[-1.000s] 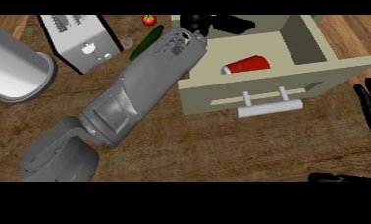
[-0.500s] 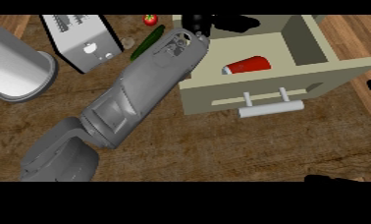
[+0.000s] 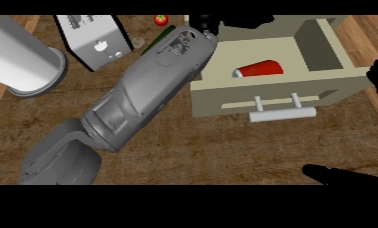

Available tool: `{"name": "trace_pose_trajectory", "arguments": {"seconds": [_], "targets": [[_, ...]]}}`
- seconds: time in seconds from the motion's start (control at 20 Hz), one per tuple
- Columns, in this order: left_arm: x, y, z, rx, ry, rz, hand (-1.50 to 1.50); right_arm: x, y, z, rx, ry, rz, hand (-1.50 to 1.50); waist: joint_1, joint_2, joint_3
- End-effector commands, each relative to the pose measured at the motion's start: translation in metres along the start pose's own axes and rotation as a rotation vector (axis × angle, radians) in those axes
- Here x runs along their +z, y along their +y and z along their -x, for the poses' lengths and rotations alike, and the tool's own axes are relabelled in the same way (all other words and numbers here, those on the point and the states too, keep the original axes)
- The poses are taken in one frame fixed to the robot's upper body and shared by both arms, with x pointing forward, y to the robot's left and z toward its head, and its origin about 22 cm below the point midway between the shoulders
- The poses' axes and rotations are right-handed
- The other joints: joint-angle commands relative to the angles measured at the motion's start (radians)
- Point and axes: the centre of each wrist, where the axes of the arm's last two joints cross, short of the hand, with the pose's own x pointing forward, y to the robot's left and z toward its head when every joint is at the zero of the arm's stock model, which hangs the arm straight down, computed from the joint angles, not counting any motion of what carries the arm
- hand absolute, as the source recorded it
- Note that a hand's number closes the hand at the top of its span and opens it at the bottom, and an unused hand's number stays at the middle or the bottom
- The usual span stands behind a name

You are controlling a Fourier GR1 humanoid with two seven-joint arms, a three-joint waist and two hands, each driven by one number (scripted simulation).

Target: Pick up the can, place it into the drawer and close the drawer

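Note:
The red can (image 3: 260,68) lies on its side inside the open beige drawer (image 3: 221,79), near its middle. A pale bar handle (image 3: 282,115) sticks out of the drawer's front. My left forearm runs from the lower left up to the drawer's far left corner. My left hand (image 3: 235,21) hovers black over the drawer's back rim, open, apart from the can and partly cut off by the view's top. Of my right hand only dark parts show, at the lower right (image 3: 336,174) and at the right edge, open and holding nothing.
A white toaster (image 3: 96,44) stands at the back left, with a big grey cylinder (image 3: 26,67) left of it. A small red fruit (image 3: 161,19) and a green vegetable (image 3: 157,42) lie behind my left forearm. Brown wooden counter lies in front of the drawer.
My left hand has crept slightly right along the drawer's back rim. The dark part of the right hand at the right edge has shrunk and risen a little. The can lies still.

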Motion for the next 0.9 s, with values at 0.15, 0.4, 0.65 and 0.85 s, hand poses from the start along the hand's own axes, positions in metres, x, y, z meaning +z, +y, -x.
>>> {"name": "trace_pose_trajectory", "arguments": {"seconds": [0.15,0.4,0.65,0.85], "targets": [[0.003,-0.005,-0.007,0.000,-0.022,-0.006,-1.50,-0.006,0.027,0.005,0.280,0.005,-0.069,-1.50,0.048,-0.014,0.000],[0.000,-0.002,-0.007,0.006,-0.002,0.004,-1.50,-0.028,0.050,0.023,0.435,0.015,-0.140,-1.50,0.081,-0.017,-0.001],[-0.006,0.001,-0.024,0.000,0.000,-0.013,-1.50,-0.030,0.080,0.040,0.565,0.057,-0.176,-1.50,0.096,-0.025,-0.001],[-0.003,0.017,-0.008,0.019,0.025,0.011,-1.50,-0.046,0.109,0.068,0.533,0.083,-0.123,-1.50,0.108,-0.025,-0.001]]}}
